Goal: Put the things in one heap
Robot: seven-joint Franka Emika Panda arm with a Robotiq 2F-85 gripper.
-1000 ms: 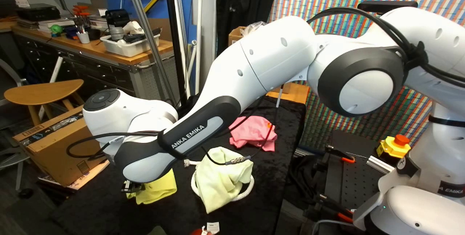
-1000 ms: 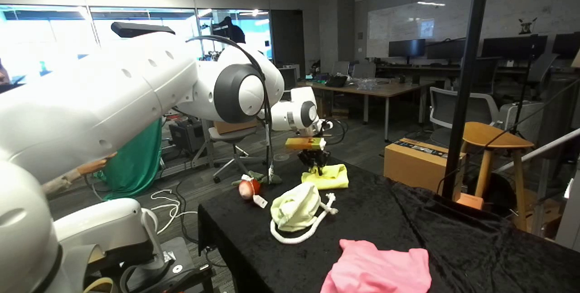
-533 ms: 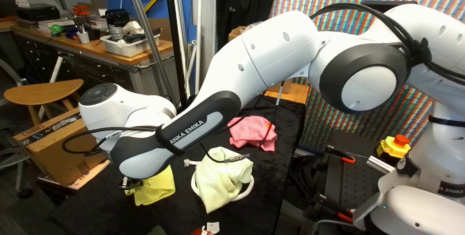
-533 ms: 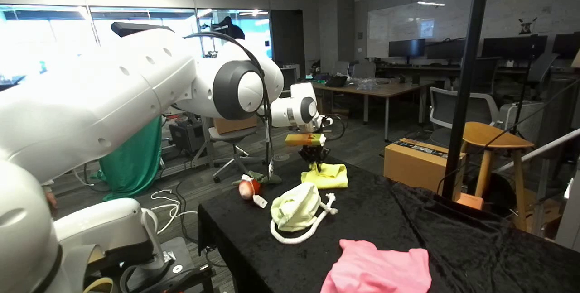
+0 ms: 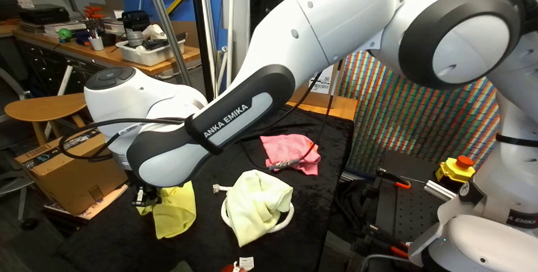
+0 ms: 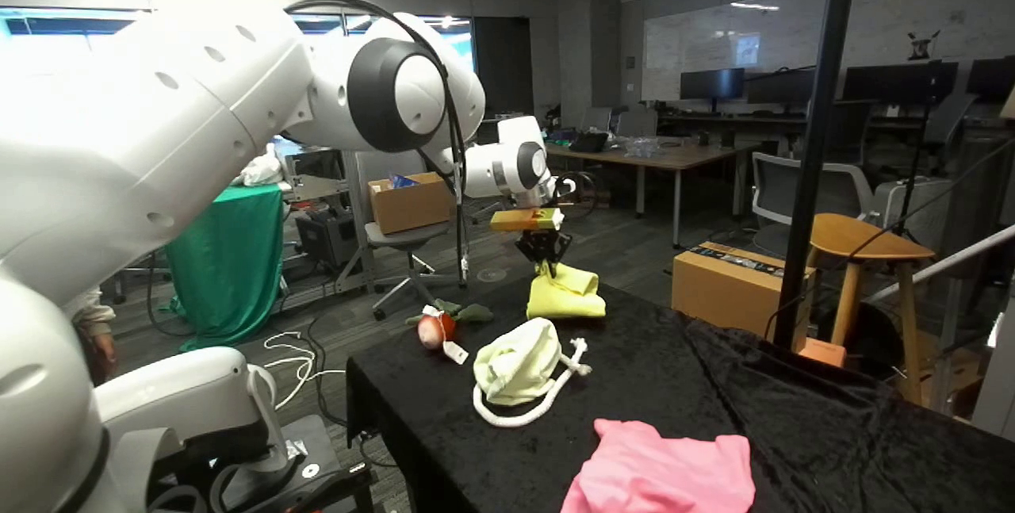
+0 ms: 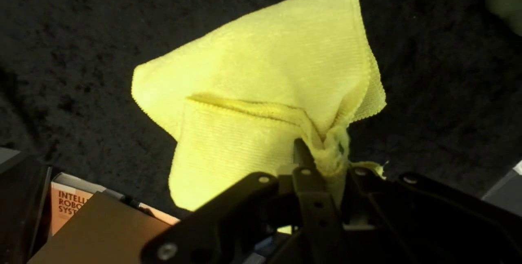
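Note:
A yellow cloth [image 5: 174, 213] shows in both exterior views [image 6: 564, 299] and fills the middle of the wrist view [image 7: 261, 60]. My gripper [image 7: 326, 154] is shut on a bunched part of it. In an exterior view the gripper [image 6: 547, 263] holds the cloth's top up. Its lower edge still touches the table. A pale green cloth [image 5: 256, 204] lies over a white rope [image 6: 507, 420] at mid-table. A pink cloth [image 6: 658, 469] lies crumpled apart from them. A red tagged object [image 6: 434, 331] and a green item [image 6: 472, 312] lie near the table edge.
The table is covered in black cloth [image 6: 793, 402]. A cardboard box [image 5: 75, 171] stands on the floor past the table, near a wooden stool [image 5: 46, 106]. A black post [image 6: 817, 140] rises at the table's side. A cable hangs from the arm above the cloths.
The arm has risen. The gripper has moved up with the yellow cloth, whose gripped part is pulled upward and whose folds hang down. The other cloths have not moved.

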